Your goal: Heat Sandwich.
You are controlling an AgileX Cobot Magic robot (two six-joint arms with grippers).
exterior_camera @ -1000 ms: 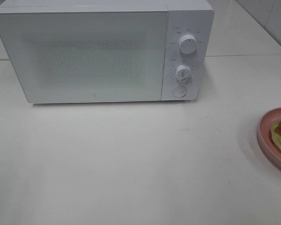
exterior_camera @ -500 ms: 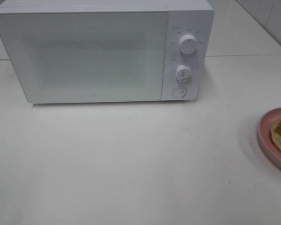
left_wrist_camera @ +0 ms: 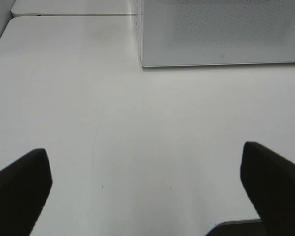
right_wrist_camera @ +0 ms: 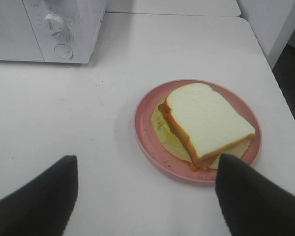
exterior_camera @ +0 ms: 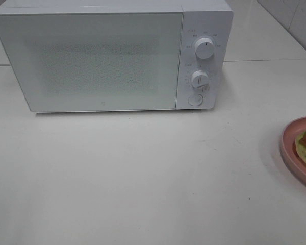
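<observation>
You had both arms held back from the work. From the high camera neither hand showed at all; what you saw there was the white microwave [exterior_camera: 112,56] standing at the back of the pale counter [exterior_camera: 143,178], its door closed, with two round dials [exterior_camera: 204,48] one above the other and a round button [exterior_camera: 195,100] below them on the panel at its right side.

Your left hand [left_wrist_camera: 147,182] was spread wide, its two dark fingers [left_wrist_camera: 19,189] far apart at the edges of its own camera view and nothing between them but bare counter. It hung over the open surface in front of the microwave's left corner, touching nothing.

Your right hand [right_wrist_camera: 147,196] was also spread, dark fingers [right_wrist_camera: 250,196] well apart and empty. It hovered above the counter just short of the pink plate [right_wrist_camera: 147,132], with one finger close beside the plate's near rim; I could not tell whether it touched.

The sandwich [right_wrist_camera: 206,123] lay on that plate, well to the right of the microwave and near the counter's right edge. In the high view only a sliver of the plate and sandwich showed, cut off by the picture's right border. From the right wrist camera you could see the sandwich whole: a pale top slice of bread, an orange-red layer under it, and a yellow-green leaf spreading out beneath onto the plate. It sat flat, slightly toward one side of the plate.
</observation>
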